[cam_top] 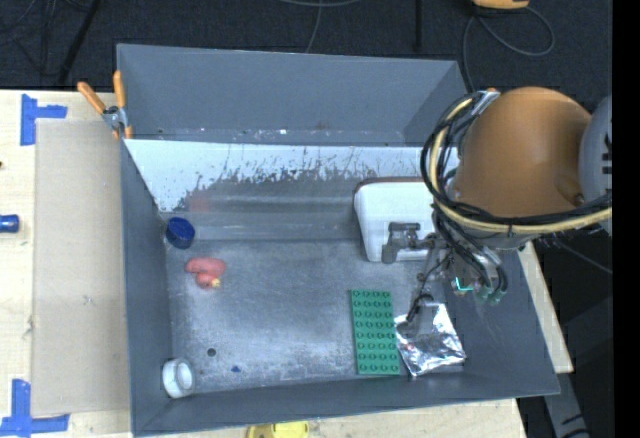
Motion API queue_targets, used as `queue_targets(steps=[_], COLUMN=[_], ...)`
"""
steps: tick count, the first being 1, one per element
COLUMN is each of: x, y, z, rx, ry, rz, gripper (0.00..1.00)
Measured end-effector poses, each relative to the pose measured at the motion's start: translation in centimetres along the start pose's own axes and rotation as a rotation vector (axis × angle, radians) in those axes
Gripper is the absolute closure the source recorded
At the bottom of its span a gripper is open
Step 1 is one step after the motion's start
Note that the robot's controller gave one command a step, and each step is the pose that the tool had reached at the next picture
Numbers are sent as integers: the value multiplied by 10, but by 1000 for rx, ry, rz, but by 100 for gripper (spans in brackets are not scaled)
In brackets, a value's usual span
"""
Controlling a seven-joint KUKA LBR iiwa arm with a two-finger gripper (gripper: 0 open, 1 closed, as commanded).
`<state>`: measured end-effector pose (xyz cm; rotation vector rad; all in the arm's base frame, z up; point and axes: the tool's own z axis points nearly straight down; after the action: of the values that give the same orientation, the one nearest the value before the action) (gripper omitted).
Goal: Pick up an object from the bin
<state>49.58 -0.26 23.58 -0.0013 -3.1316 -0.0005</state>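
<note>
**Tool** (424, 298): at the end of the arm, below its orange cover (520, 151), low in the near right part of the bin (290, 91). Whether it was wide or narrow could not be told, and nothing was seen held in it.

**Foil scrap** (432, 344): a crumpled silver piece directly under the tool, and the thing the tool was over.
- Position: on the bin floor near the right wall. Its far tip rose toward the tool, and contact could not be confirmed.
- Long axis: judged to run from far to near, leaning slightly right. The narrow end pointed up at the tool and the broad end pointed to the near wall.

**Green studded plate** (372, 331): lay flat, touching or just beside the foil's left edge. Its long axis ran far to near.

**White block** (392, 211): stood near the tool on the far side, against the back slope.

**Well apart, left side:**
- blue cap (180, 232)
- red toy (206, 272)
- white cap (177, 377)

**Risks, as judged:**
- The foil looked thin and springy, so a closing grip might crush it or tear off a corner rather than lift it.
- It might slide from a grip on its narrow tip.
- A descent slightly to the left could catch the plate's edge and drag or tip it.
- The cables at the wrist sat close to the white block and could brush it.
</note>
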Motion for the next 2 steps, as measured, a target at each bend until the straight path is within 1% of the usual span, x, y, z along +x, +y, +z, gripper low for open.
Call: queue_targets(steps=[1, 2], x=[16, -8], y=[-55, -105], z=[168, 135], rx=[0, 0], ry=[-22, -12], rz=[52, 223], gripper=[0, 0])
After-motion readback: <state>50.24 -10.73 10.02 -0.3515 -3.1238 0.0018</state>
